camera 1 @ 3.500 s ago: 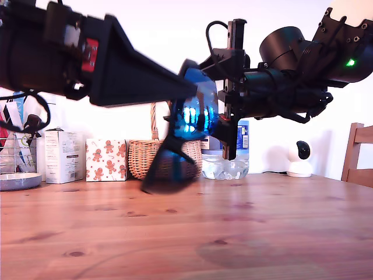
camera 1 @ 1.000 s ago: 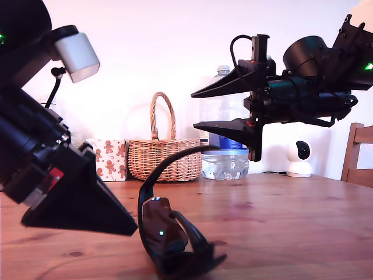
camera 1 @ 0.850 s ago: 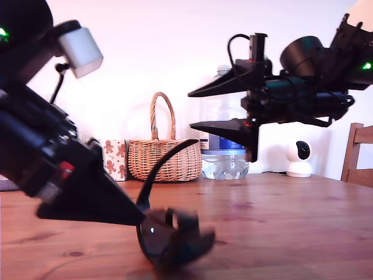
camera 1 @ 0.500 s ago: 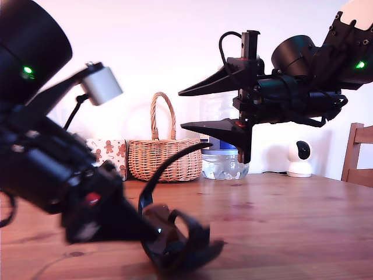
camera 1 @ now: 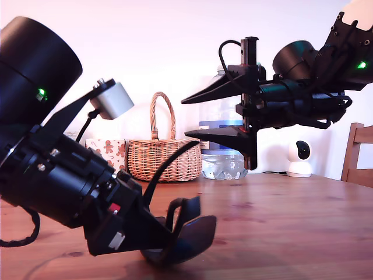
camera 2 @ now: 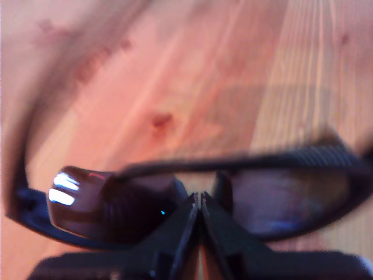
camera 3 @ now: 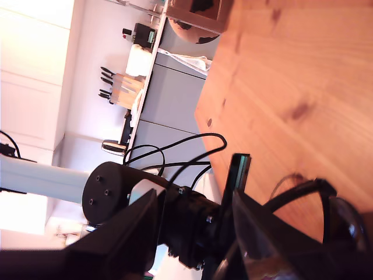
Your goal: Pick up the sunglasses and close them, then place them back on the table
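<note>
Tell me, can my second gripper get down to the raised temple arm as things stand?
Probably yes: my second gripper hangs open above the sunglasses, with clear air between it and the raised temple arm.

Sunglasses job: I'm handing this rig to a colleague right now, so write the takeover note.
My first gripper: shut on the sunglasses, pinching the frame between the lenses, low at the table.
My second gripper: open, holding nothing, raised above the table in front of the basket and water bottle.
Sunglasses: down at the tabletop; one temple arm sticks up, so not fully closed.
Done: picked up, brought down.
Left: fold that temple arm, lay the glasses flat, release, withdraw.
</note>
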`<control>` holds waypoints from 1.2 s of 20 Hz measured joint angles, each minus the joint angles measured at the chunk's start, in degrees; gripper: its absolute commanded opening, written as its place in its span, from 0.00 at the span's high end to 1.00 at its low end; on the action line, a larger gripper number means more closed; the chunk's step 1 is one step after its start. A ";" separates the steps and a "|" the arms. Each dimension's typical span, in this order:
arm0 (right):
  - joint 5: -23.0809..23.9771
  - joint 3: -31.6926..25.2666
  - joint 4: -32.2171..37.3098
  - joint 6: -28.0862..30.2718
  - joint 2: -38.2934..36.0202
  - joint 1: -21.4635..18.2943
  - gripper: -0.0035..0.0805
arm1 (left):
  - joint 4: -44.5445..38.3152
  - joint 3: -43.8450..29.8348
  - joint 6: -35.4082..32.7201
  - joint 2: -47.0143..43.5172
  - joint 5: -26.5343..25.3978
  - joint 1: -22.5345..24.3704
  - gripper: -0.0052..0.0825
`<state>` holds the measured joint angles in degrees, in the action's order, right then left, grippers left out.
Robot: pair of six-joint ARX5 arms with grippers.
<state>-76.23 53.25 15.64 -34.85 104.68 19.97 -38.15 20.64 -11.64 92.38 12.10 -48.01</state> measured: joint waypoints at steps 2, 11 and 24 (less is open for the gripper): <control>-0.92 0.00 -4.46 0.04 0.00 0.04 0.57 | -0.04 0.00 -0.02 0.02 0.04 0.00 0.97; -2.73 0.00 -9.18 -5.27 0.00 6.49 0.57 | 1.36 0.07 -4.79 0.87 2.82 0.50 0.97; -4.09 0.00 -18.14 -2.89 0.00 7.65 0.58 | 2.60 0.39 -6.95 0.85 2.93 0.81 0.97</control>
<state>-80.31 53.25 -2.50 -37.74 104.68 27.62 -35.55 21.04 -18.59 93.23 15.03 -47.20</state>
